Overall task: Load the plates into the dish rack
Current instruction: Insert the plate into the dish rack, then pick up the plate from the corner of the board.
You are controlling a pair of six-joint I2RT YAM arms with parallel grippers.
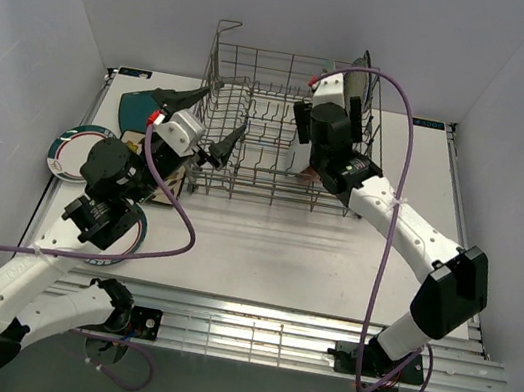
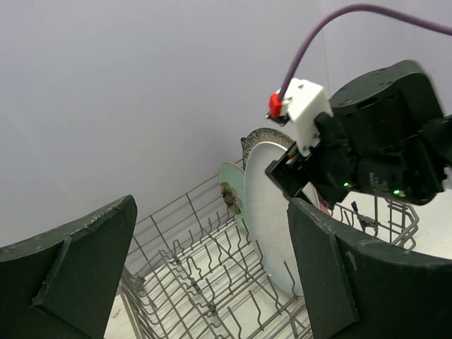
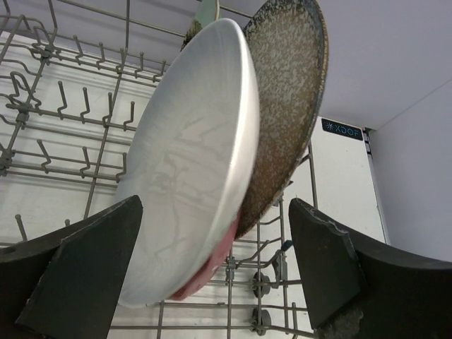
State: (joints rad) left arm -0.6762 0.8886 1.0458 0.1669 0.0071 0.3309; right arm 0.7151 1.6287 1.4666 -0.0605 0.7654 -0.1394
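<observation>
The grey wire dish rack stands at the table's back middle. Several plates stand on edge at its right end: a white plate, a speckled silver one behind it, a pink edge between them, and a mint one. My right gripper is inside the rack, open, its fingers either side of the white and speckled plates without closing on them. My left gripper is open and empty at the rack's left wall. A teal square plate and a white rimmed round plate lie on the table at the left.
Another round plate and a square one lie partly hidden under my left arm. The rack's left and middle tines hold nothing. A purple cable loops over the right arm. Grey walls close in the table on three sides.
</observation>
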